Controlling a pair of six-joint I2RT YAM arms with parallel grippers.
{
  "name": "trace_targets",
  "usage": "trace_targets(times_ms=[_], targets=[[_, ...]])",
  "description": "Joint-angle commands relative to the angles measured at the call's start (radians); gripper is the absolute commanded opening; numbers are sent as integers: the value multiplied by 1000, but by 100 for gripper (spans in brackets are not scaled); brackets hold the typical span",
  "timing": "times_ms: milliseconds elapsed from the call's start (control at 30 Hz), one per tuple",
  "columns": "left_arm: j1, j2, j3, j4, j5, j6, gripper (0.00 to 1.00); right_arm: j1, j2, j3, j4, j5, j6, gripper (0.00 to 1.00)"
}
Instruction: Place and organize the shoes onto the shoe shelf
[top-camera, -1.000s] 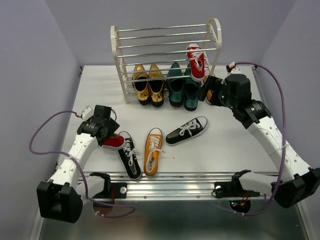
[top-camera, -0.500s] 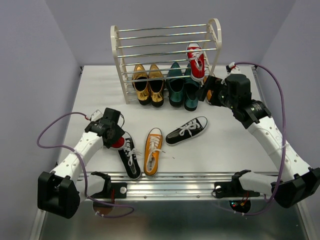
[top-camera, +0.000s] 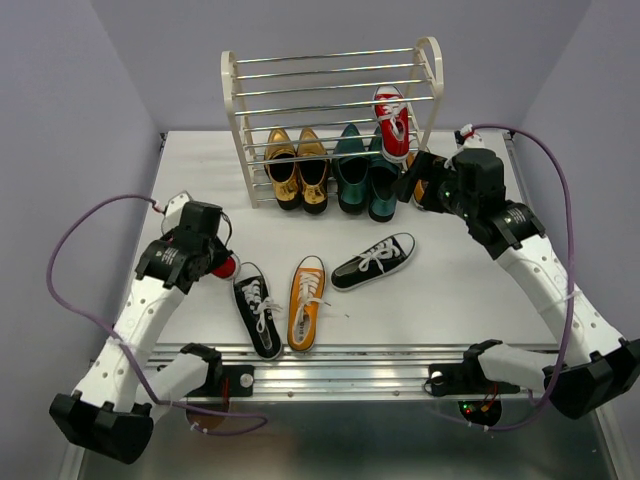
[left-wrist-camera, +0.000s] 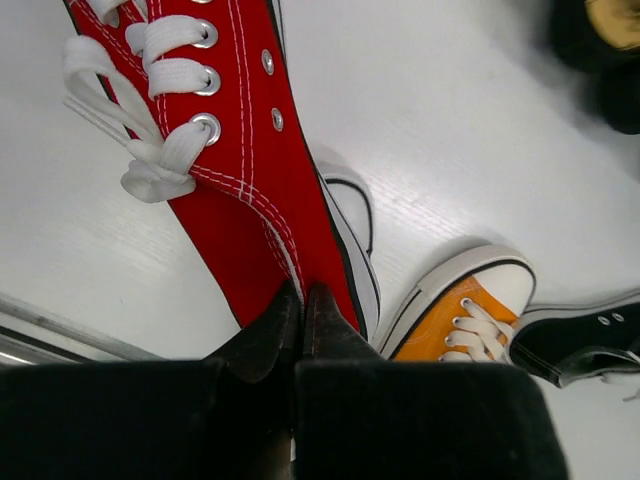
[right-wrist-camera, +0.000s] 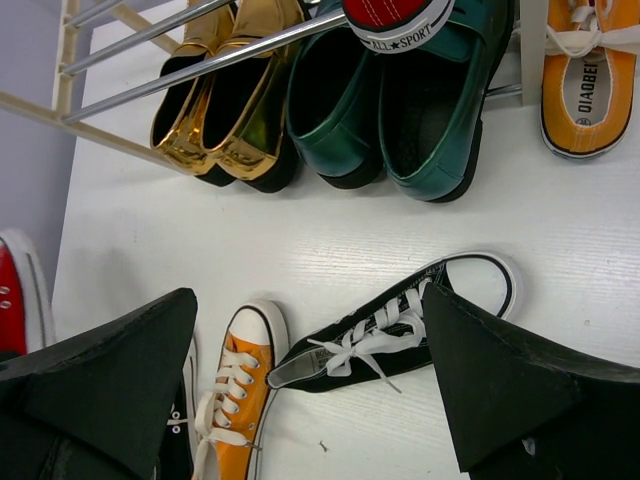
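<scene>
My left gripper (top-camera: 214, 262) (left-wrist-camera: 302, 293) is shut on the canvas side of a red shoe (left-wrist-camera: 235, 180) (top-camera: 226, 267) at the table's left; the arm hides most of the shoe from above. A black shoe (top-camera: 258, 316), an orange shoe (top-camera: 306, 302) (right-wrist-camera: 228, 400) and another black shoe (top-camera: 374, 261) (right-wrist-camera: 400, 325) lie on the table. A second red shoe (top-camera: 392, 122) rests on the shoe shelf (top-camera: 330, 90). Another orange shoe (right-wrist-camera: 585, 85) stands by the shelf's right end. My right gripper (top-camera: 428, 186) (right-wrist-camera: 308, 300) hovers open there, holding nothing.
A glossy gold pair (top-camera: 297, 170) (right-wrist-camera: 225, 110) and a dark green pair (top-camera: 365, 180) (right-wrist-camera: 400, 110) stand under the shelf's lowest rods. A metal rail (top-camera: 340, 372) runs along the near table edge. Purple cables loop beside both arms.
My left gripper closed on the red shoe and lifted it, beside the nearby black shoe. The right arm has stayed still.
</scene>
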Motion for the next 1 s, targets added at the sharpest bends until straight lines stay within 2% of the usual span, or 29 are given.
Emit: trace_targets(times_ms=[0, 333, 367, 467, 600, 700, 900, 967], targets=[[-3, -59, 183, -40, -87, 220, 0, -3, -32, -10, 25, -7, 4, 100], [-34, -54, 362, -172, 107, 395, 0, -3, -41, 17, 7, 27, -12, 100], [-78, -59, 374, -183, 110, 398, 0, -3, -42, 25, 4, 36, -19, 100], [-118, -50, 397, -175, 190, 397, 0, -3, -39, 36, -5, 45, -27, 100], [-195, -30, 401, -100, 282, 359, 0, -3, -42, 42, -13, 65, -27, 100], [-305, 10, 417, -30, 269, 328, 0, -3, -52, 51, -22, 94, -30, 100], [-573, 177, 523, 44, 111, 291, 0, -3, -50, 88, -54, 137, -39, 100], [-589, 243, 581, 67, 86, 306, 0, -3, -49, 103, -65, 149, -41, 100]])
